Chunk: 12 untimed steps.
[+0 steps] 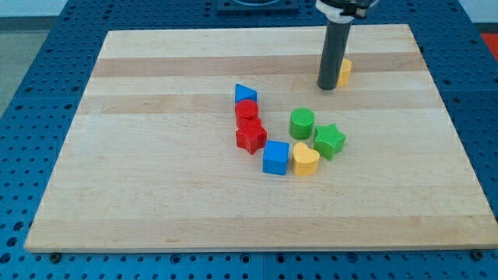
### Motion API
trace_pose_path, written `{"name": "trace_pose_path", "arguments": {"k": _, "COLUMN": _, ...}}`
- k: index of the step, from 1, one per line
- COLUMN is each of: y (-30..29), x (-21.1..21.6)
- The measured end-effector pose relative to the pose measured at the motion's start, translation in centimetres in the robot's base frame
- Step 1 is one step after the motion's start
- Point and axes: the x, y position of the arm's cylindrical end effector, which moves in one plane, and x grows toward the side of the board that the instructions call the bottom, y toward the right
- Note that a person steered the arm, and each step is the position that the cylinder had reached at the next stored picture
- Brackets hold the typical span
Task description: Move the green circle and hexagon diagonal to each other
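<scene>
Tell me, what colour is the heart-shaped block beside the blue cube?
Yellow. The heart block shows clearly in the camera view, touching the blue cube.

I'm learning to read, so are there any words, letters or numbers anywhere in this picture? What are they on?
None: no words, letters, numbers or signs can be read here.
The wooden board is plain wood.
The green circle, green star, yellow heart, blue cube and the other blocks are bare.
My tip, beside the partly hidden yellow block, has no markings.
</scene>
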Motion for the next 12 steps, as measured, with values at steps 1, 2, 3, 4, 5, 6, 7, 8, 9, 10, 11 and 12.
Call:
{"name": "trace_pose_path", "arguments": {"k": 1, "y": 2.2, "x": -1.6}}
{"name": "trace_pose_path", "arguments": {"k": 2, "y": 3.2, "x": -1.9}}
{"name": "trace_pose_path", "arguments": {"k": 3, "y": 3.5, "x": -1.9}}
{"name": "trace_pose_path", "arguments": {"k": 4, "y": 4.9, "x": -2.9}}
{"name": "trace_pose_path", "arguments": {"k": 5, "y": 5.0, "x": -3.1}}
{"name": "trace_pose_path", "arguments": {"k": 6, "y": 4.9, "x": -3.1}}
{"name": "trace_pose_path", "arguments": {"k": 7, "y": 1.0, "x": 0.5}}
{"name": "trace_pose_path", "arguments": {"k": 8, "y": -1.4, "x": 2.4}}
{"name": "trace_pose_path", "arguments": {"k": 9, "y": -1.7, "x": 2.1}}
{"name": "trace_pose_path", "arguments": {"k": 10, "y": -4.1, "x": 2.0}}
{"name": "trace_pose_path", "arguments": {"k": 11, "y": -8.6, "x": 2.0}}
{"name": "trace_pose_path", "arguments": {"k": 12, "y": -11.9, "x": 2.0}}
